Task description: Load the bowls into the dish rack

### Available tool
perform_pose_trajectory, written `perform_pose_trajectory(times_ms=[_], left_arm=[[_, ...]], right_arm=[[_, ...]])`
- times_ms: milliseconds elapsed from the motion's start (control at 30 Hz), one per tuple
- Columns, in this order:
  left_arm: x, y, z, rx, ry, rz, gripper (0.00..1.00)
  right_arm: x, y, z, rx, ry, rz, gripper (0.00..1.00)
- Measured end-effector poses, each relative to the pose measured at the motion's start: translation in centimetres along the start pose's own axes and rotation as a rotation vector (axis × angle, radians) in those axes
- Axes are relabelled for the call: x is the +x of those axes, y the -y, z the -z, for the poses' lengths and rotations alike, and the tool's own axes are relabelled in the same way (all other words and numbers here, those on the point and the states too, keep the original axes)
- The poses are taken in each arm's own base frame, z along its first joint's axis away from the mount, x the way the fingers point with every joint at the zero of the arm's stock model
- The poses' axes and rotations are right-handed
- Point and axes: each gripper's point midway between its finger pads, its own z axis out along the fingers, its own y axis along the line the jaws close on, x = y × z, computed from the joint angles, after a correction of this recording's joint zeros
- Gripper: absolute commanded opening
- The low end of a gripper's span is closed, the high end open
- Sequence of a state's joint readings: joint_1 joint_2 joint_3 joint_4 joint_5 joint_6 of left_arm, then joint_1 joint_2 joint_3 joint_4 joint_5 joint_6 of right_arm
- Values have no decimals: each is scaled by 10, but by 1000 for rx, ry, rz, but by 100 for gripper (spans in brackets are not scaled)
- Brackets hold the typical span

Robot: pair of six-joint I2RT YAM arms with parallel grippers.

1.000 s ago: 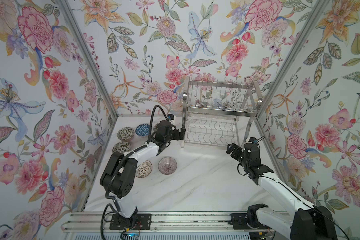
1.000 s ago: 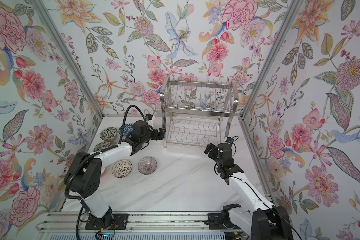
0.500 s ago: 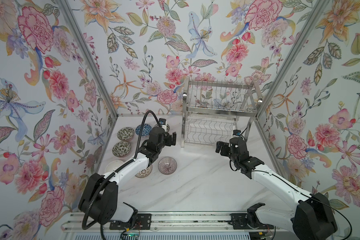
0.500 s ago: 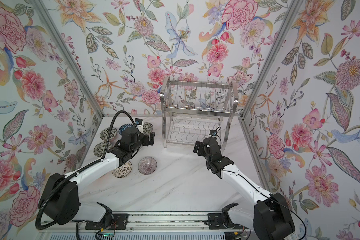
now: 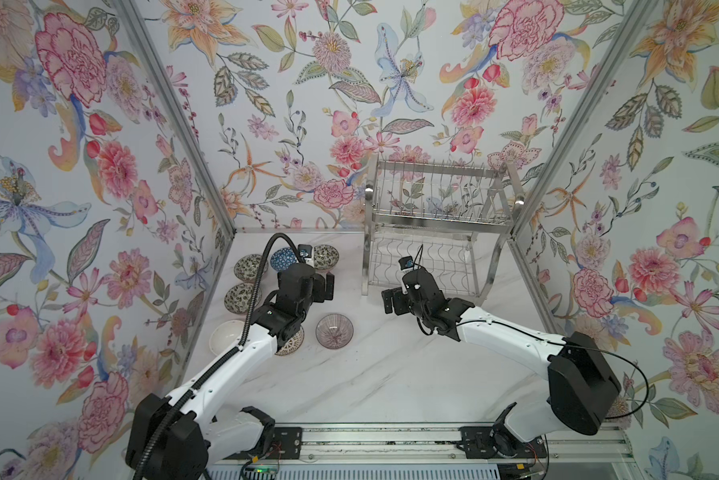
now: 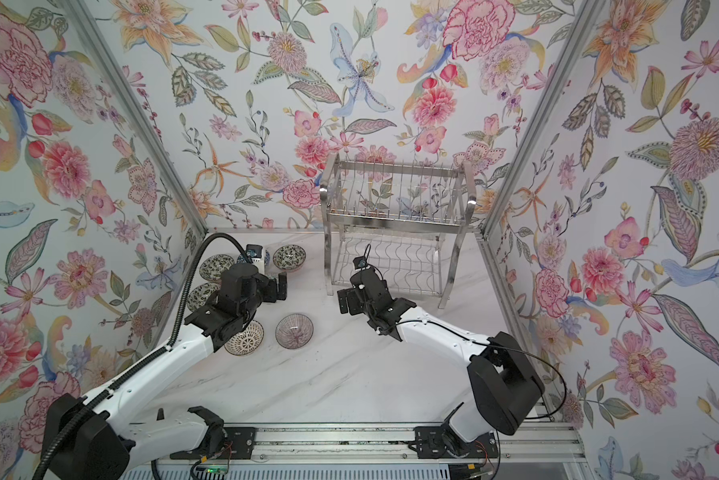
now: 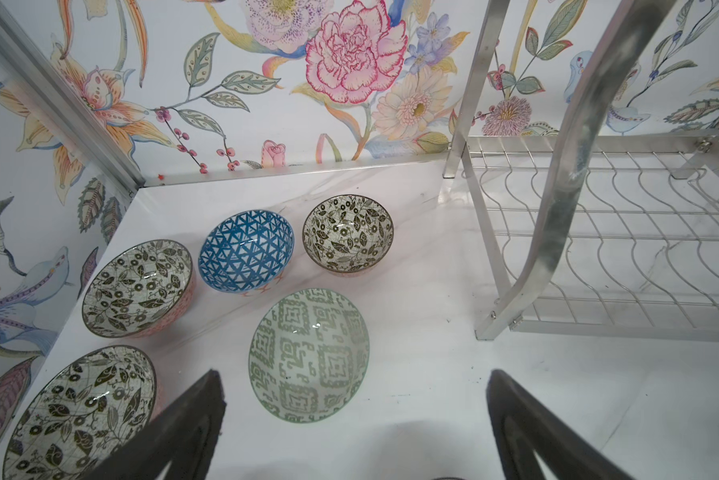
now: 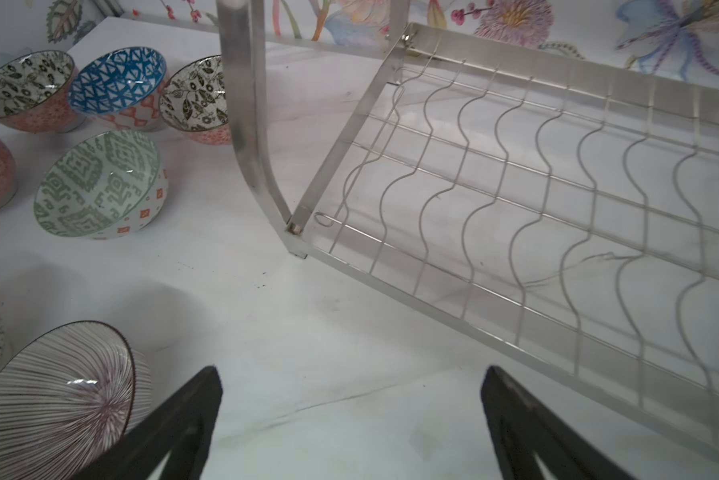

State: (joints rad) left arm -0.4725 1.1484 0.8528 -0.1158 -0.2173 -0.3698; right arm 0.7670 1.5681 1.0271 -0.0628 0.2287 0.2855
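Flowered wallpaper [image 5: 349, 83] walls in a white marble table [image 5: 391, 374]. In both top views the dish rack [image 5: 436, 216] stands right of centre against the back wall. The bowls [image 5: 250, 268] sit clustered left of centre on the table, with a purple-striped bowl [image 5: 334, 330] at the cluster's lower right. My left gripper [image 5: 326, 286] hangs over the cluster, spread wide and holding nothing. My right gripper [image 5: 391, 301], just as wide and empty, hovers just below the rack's lower left corner.

From my left wrist, a green-patterned bowl [image 7: 310, 355] lies just ahead of my spread jaws. A blue bowl [image 7: 246, 251] sits beyond it, between two leaf-patterned bowls [image 7: 348, 233].

From my right wrist, the dish rack's wavy lower wires stretch ahead, and the purple-striped bowl sits beside one jaw.
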Motion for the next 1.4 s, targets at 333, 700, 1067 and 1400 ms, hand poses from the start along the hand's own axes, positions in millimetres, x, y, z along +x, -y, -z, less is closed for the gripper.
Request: perform_pose_trajectory(times_ms=[333, 700, 1067, 1400], left_arm=[[91, 11, 15, 205, -204, 186, 99], [97, 6, 25, 276, -203, 328, 99], [98, 2, 18, 277, -196, 358, 99], [96, 0, 18, 269, -186, 355, 99]], right_arm=[[40, -75, -31, -243, -164, 21, 89], [52, -115, -53, -363, -256, 13, 73], [74, -131, -73, -313, -318, 75, 61], [71, -121, -86, -227, -322, 142, 35]])
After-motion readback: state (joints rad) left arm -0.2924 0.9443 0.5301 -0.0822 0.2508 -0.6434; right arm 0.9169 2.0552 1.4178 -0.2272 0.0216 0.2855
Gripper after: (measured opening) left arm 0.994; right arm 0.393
